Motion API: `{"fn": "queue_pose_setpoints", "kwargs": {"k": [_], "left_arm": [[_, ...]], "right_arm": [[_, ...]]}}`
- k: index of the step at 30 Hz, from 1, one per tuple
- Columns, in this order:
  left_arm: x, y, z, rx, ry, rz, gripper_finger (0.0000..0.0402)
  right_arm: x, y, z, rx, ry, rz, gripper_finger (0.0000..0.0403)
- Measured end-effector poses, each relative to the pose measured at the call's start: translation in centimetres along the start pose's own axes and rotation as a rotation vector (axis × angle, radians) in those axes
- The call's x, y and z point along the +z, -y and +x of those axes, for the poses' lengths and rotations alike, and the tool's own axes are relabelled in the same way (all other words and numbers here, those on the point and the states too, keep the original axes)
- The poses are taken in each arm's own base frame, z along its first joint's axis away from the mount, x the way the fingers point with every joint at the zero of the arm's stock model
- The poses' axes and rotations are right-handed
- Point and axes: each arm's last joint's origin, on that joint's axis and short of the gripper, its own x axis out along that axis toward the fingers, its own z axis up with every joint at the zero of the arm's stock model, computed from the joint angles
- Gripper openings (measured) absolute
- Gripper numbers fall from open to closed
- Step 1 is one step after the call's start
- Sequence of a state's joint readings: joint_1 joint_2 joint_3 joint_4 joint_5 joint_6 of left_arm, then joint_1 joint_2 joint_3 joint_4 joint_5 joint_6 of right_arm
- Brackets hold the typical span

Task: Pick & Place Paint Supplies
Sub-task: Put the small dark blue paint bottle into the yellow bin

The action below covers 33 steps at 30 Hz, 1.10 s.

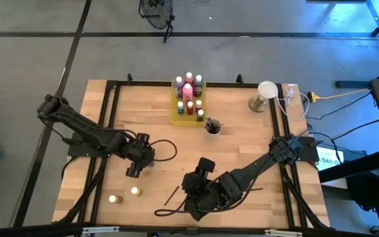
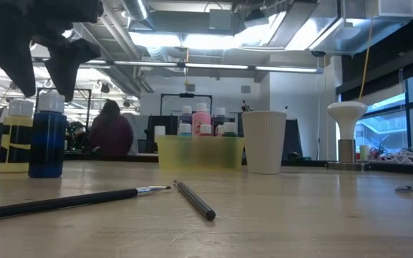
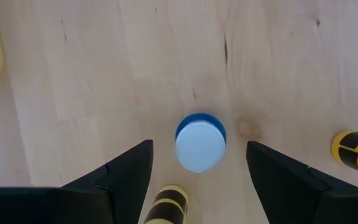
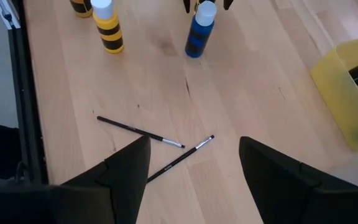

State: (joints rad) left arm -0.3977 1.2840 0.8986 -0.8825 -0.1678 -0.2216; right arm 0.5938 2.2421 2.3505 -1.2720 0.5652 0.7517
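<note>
Hovering over the blue bottle (image 3: 200,142), my left gripper (image 3: 199,171) has its fingers spread either side of the cap, not touching: lined up, I judge, for a straight drop and squeeze.

- Blue bottle: one, upright on bare wood, directly under the left gripper (image 1: 135,168), well apart from the tray (image 1: 176,117).
- Yellow bottles (image 4: 107,26): two, black-banded, upright near the blue one; the right wrist view shows a second at its edge.
- Loose brushes (image 4: 140,130): three, one off to the right and two lying flat with tips nearly meeting, just ahead of the right gripper (image 4: 194,165). Its fingers are spread and empty, poised above them, probably the next pick on that side.
- Tray: one, yellow, far side of the table, holding about eight bottles upright, packed close so more fit.
- Cup (image 1: 213,126): one, beside the tray, with dark brush ends standing in it; number unclear.
- White lamp (image 1: 263,94): one, far right corner, not part of the job.
</note>
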Motion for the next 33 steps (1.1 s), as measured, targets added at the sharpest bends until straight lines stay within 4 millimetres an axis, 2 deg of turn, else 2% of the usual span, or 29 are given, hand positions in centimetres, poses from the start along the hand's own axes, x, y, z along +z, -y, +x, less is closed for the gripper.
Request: {"fn": "queue_pose_setpoints", "kwargs": {"k": [16, 33], "left_arm": [[0.5, 0.2, 1.3, 0.003, -0.030, 0.023, 0.0253], [0.5, -0.6, 1.4, 0.009, -0.047, -0.022, 0.0253]], "right_arm": [[-0.1, -0.1, -0.1, 0.002, 0.000, -0.003, 0.0250], [-0.1, -0.1, -0.1, 0.003, 0.002, -0.001, 0.0250]]}}
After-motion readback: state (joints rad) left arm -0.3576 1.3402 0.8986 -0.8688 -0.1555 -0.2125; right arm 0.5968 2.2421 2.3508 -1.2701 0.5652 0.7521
